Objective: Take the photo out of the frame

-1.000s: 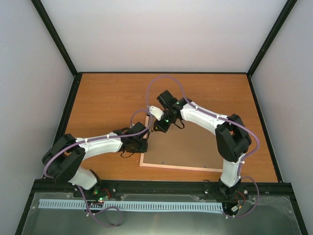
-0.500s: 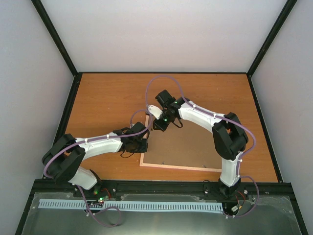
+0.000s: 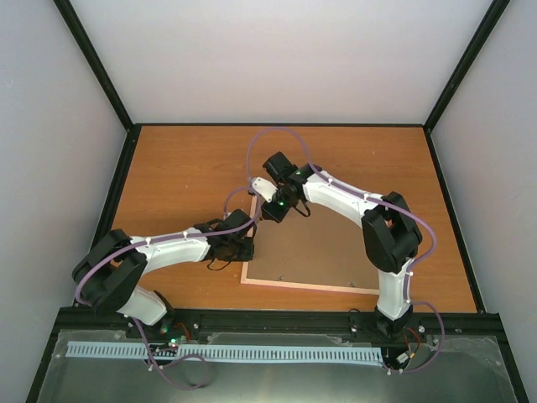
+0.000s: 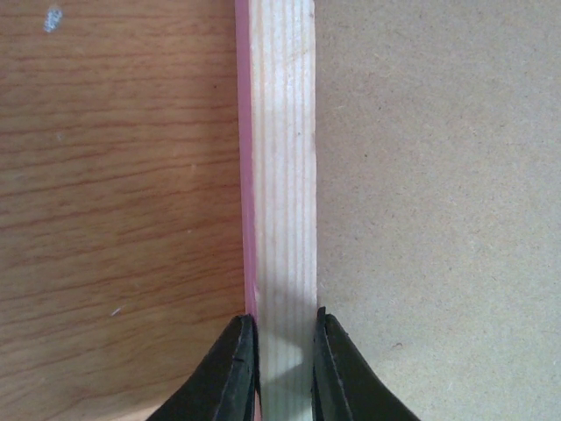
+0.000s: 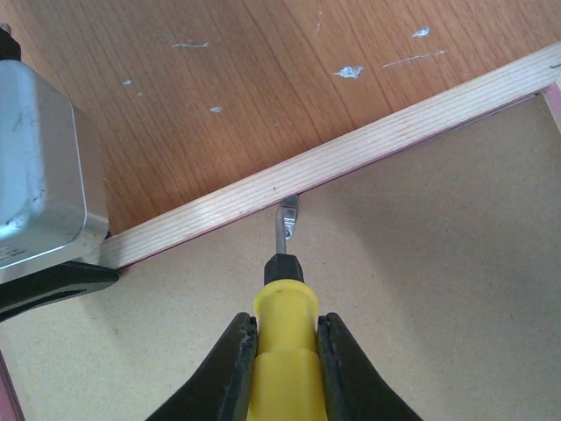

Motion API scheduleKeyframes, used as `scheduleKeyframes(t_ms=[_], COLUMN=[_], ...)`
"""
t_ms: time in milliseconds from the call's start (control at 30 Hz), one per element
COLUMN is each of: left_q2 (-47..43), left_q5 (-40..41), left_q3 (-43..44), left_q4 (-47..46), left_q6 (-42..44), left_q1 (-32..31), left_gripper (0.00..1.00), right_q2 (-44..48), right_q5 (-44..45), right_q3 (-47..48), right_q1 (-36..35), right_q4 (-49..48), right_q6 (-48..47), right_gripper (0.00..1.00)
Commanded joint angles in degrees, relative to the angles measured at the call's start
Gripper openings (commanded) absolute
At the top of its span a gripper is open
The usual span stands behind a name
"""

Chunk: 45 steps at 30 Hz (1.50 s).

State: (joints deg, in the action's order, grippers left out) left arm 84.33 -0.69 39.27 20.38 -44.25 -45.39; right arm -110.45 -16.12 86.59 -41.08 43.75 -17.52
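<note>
The frame [image 3: 302,286] lies face down on the table, its pale wood rail [image 4: 282,175] and pink outer edge showing. A brown backing board [image 3: 323,248] fills it, so the photo is hidden. My left gripper [image 4: 285,326] is shut on the frame's left rail, one finger on each side; from above, this left gripper [image 3: 245,243] sits at the frame's left edge. My right gripper [image 5: 287,331] is shut on a yellow-handled screwdriver [image 5: 285,360]. The screwdriver's tip rests at a small metal tab [image 5: 289,210] against the left rail.
The backing board [image 5: 438,289] spreads flat below the screwdriver. The left gripper's silver housing [image 5: 39,167] and a black finger [image 5: 53,285] sit close on the left in the right wrist view. Bare wood table [image 3: 185,168] surrounds the frame; enclosure walls stand behind.
My right arm has shifted slightly left and away, carrying the screwdriver along the left rail. The left arm has stayed in place on the rail.
</note>
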Motion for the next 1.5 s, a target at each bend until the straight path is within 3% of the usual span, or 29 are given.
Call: scheduleKeyframes(t_ms=[0,200,400,567,600,733,833,1033,1467], left_q2=[1.5,1.4,1.0,-0.4,-0.9,-2.2,-2.1,-2.8,3.3], left_q5=[-2.4,-2.0,-1.3,0.6,1.2,2.7,4.2,2.8,-1.4], left_q3=[-1.6,-1.5,-1.6,0.1,1.0,5.4,10.4,15.2,18.9], left_q4=[-1.8,-1.1,-0.5,1.7,2.3,4.6,7.6,8.6,7.6], left_q6=[-0.9,-1.2,-1.0,0.6,1.2,4.0,6.3,11.8,12.7], left_q1=[0.2,0.3,0.9,2.8,3.6,5.5,5.5,4.1,-11.8], left_gripper=[0.01,0.01,0.01,0.04,0.09,0.45,0.52,0.53,0.45], right_q2=[-1.4,4.1,10.4,17.7,19.6,26.8,31.5,37.0,37.8], right_q5=[5.7,15.7,14.1,10.9,9.4,3.9,3.4,-0.3,3.5], right_q3=[1.4,1.8,1.5,-6.8,-9.3,-21.2,-28.0,-34.7,-37.1], right_q1=[0.0,0.9,3.7,6.9,7.8,11.3,14.0,20.6,21.1], right_q4=[2.7,5.6,8.8,4.1,2.2,-5.6,-9.9,-15.6,-19.6], right_q6=[0.9,3.3,1.8,0.3,-0.2,-1.5,-2.4,-1.9,-2.5], right_gripper=[0.03,0.03,0.03,0.03,0.03,0.03,0.03,0.03,0.03])
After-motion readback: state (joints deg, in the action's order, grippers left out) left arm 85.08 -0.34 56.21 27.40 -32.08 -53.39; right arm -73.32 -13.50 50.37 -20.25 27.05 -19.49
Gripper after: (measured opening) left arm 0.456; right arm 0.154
